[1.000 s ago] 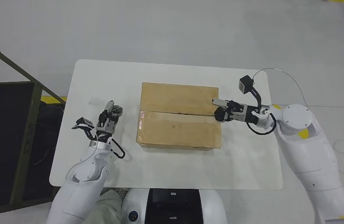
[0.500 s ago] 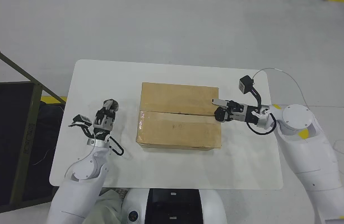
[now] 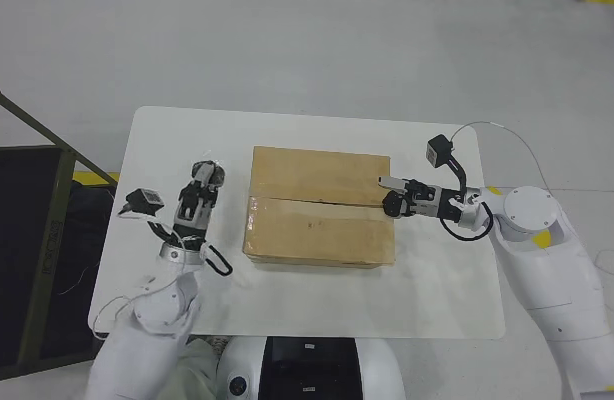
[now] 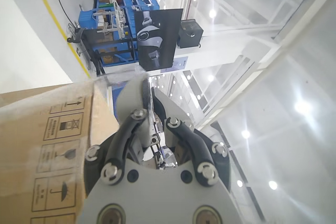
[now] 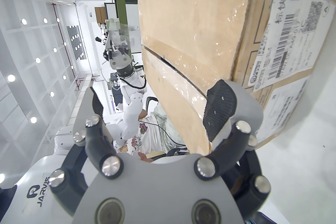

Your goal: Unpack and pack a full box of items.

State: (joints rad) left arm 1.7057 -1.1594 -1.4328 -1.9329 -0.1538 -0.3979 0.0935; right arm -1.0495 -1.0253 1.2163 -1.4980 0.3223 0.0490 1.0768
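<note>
A brown cardboard box [image 3: 317, 205] with closed, taped flaps lies mid-table; its labelled end [image 5: 286, 46] faces my right arm. My right gripper [image 3: 392, 195] [image 5: 155, 104] is open at the seam on that end, one pad [image 5: 219, 109] against the box's top edge. My left gripper [image 3: 201, 182] [image 4: 148, 93] hovers beside the box's left end [image 4: 39, 130], fingers pressed shut. A filmy clear strip [image 4: 118, 78], seemingly tape, runs from the box corner to its tips. The left gripper [image 5: 118, 54] also appears far off in the right wrist view.
The white table [image 3: 437, 290] has bare room in front of and behind the box. A dark green frame with a black panel [image 3: 27, 250] stands just off the table's left edge. A thin cable [image 3: 507, 135] loops above the right arm.
My left gripper has lifted and swung toward the far side, staying beside the box's left end. The right arm and the box have not moved.
</note>
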